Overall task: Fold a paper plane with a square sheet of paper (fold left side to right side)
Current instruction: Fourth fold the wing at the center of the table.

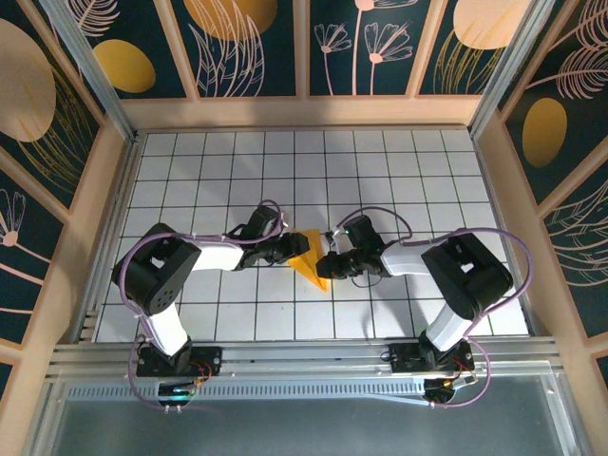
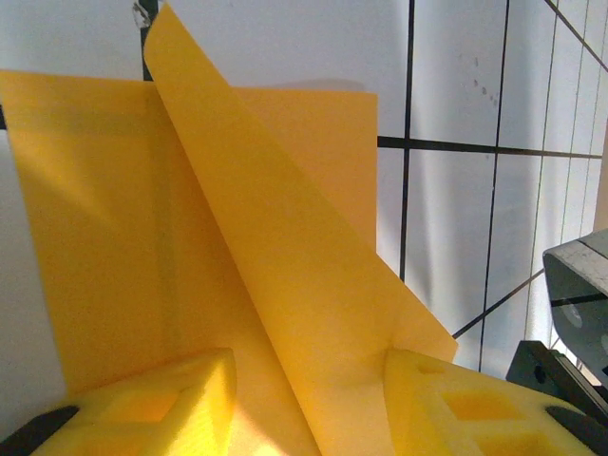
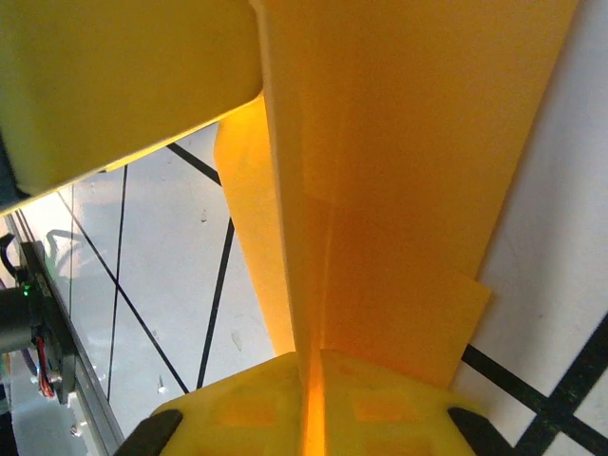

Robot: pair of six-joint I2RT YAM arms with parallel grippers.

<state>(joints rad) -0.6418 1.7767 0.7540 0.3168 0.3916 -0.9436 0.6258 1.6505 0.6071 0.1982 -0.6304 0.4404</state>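
The orange-yellow sheet of paper lies mid-table between my two grippers, folded into a shape that points toward the near edge. My left gripper is at its left edge. In the left wrist view, a raised flap of the paper stands between the yellow pads of my left gripper. These pads are well apart, and the right one touches the flap. My right gripper is at the paper's right edge. Its pads are pinched on a standing fold of the paper with only a thin slit left at the gripper.
The floor is white tile with a black grid, bounded by wooden walls with painted panels. A metal rail runs along the near edge by the arm bases. My left gripper's yellow pad looms close in the right wrist view.
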